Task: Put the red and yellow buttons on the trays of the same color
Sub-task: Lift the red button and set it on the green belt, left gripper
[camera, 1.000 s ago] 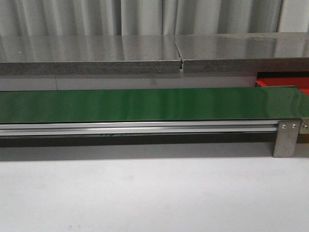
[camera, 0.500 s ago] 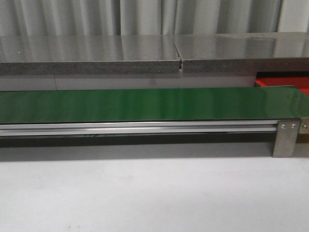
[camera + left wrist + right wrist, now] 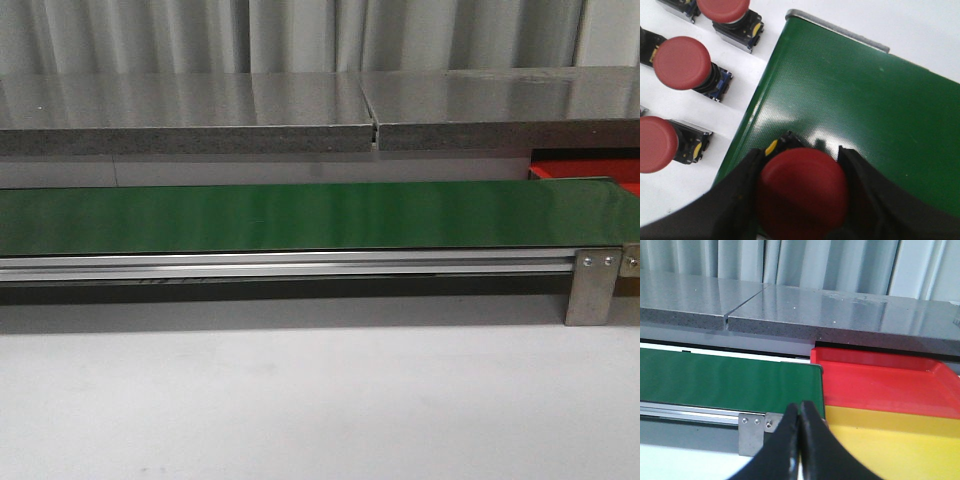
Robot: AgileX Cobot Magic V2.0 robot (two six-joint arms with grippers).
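Two trays, red tray [image 3: 880, 382] and yellow tray [image 3: 890, 440], bare; left pincer [image 3: 802, 192] clamps button [image 3: 802, 187], right pincer [image 3: 799, 427] together.

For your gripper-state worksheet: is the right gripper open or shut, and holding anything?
Shut and empty: in the right wrist view the right gripper's black fingertips meet, nothing between them.

Green conveyor belt [image 3: 300, 215] below a grey shelf [image 3: 300, 112].

Grey speckled counter [image 3: 300, 110] before pale pleated curtain [image 3: 300, 35], evenly lit.
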